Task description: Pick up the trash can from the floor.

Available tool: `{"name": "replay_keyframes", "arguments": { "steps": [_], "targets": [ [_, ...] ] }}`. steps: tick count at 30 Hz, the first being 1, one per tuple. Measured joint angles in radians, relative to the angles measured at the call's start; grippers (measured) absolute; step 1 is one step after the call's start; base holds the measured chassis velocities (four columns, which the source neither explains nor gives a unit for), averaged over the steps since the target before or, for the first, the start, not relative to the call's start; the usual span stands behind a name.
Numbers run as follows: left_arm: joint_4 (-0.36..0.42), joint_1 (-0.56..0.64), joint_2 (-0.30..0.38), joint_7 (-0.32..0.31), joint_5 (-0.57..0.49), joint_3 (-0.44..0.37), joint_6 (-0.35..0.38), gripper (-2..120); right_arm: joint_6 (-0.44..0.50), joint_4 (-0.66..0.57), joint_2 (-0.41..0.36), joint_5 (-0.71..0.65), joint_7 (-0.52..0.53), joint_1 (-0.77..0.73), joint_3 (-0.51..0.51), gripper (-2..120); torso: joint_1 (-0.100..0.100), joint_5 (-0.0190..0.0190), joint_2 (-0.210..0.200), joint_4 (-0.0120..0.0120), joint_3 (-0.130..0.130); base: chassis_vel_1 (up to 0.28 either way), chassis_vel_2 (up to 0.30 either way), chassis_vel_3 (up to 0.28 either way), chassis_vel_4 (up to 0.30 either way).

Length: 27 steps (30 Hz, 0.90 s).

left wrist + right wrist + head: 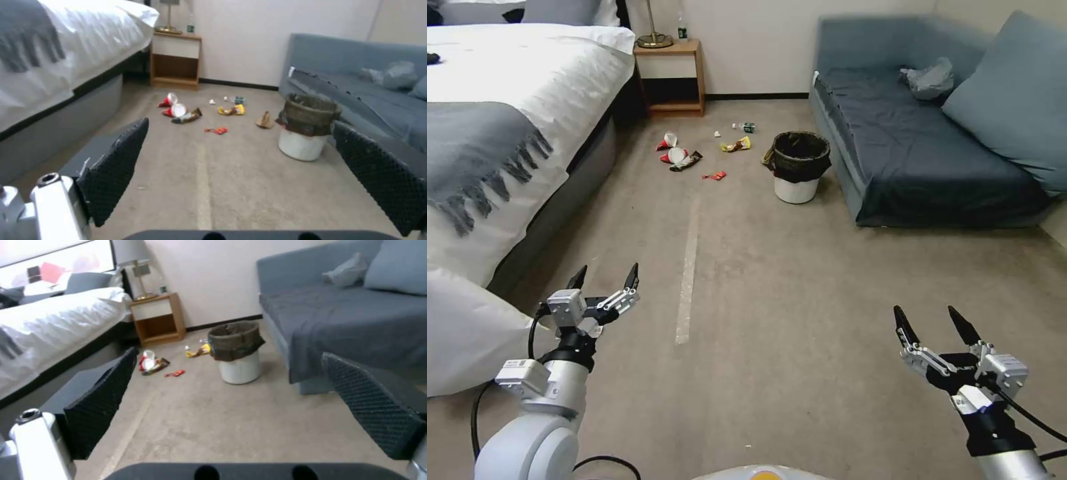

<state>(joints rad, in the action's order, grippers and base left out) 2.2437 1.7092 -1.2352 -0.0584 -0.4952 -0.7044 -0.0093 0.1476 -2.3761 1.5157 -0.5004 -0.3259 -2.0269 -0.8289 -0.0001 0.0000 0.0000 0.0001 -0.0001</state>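
Left gripper (606, 277) and right gripper (930, 325) hover with fingers apart, far from the trash can (799, 167) standing beside the sofa (934, 153).

Left tool (606, 276) and right tool (928, 320) both hover high, forward, fingers spread wide, gripping nothing.

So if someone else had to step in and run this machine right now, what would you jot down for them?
Left pincer: open, holding nothing, raised over the carpet near the bed.
Right pincer: open, holding nothing, raised over the carpet on the sofa side.
Trash can: upright on the floor far ahead, close beside the front corner of the blue sofa, black bag folded over its rim. Wrappers lie scattered on the carpet to its left.
Done: nothing yet; the can is untouched.
Left: get close to the can, grip it and lift it off the floor.
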Motion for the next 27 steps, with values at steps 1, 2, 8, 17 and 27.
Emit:
{"name": "replay_keyframes", "arguments": {
  "steps": [1,2,8,17,27],
  "targets": [
    [-0.003,-0.002,0.0,0.0,0.001,0.0,0.0,100,0.0,0.0,0.0,0.0,0.0,-0.001,0.0,100,0.0,0.0001,0.0,-0.0001,0.0,-0.062,-0.069,-0.05,-0.08],
    [-0.003,-0.002,0.0,0.0,0.001,0.0,0.0,100,0.0,0.0,0.0,0.0,0.0,-0.001,0.0,100,0.0,0.0001,0.0,-0.0001,0.0,-0.062,-0.069,-0.05,-0.08],
    [-0.016,-0.015,0.005,0.0,-0.001,-0.002,0.0,100,-0.003,0.002,0.002,0.005,0.0,0.0,0.002,100,0.0,0.0,0.0,-0.0001,0.0,-0.059,-0.079,-0.08,-0.073],
    [-0.013,-0.018,0.004,-0.009,-0.044,-0.002,0.014,100,-0.005,0.005,0.003,0.011,-0.002,0.003,0.0,100,0.0,0.0001,0.0,-0.0007,0.0,-0.093,-0.098,-0.103,-0.097],
    [-0.006,-0.02,0.005,-0.017,-0.055,-0.003,0.02,100,0.003,0.012,0.009,0.017,-0.016,0.002,0.001,100,0.0,0.0,0.0,-0.0001,0.0,-0.003,-0.006,-0.002,-0.004]
  ]
}}
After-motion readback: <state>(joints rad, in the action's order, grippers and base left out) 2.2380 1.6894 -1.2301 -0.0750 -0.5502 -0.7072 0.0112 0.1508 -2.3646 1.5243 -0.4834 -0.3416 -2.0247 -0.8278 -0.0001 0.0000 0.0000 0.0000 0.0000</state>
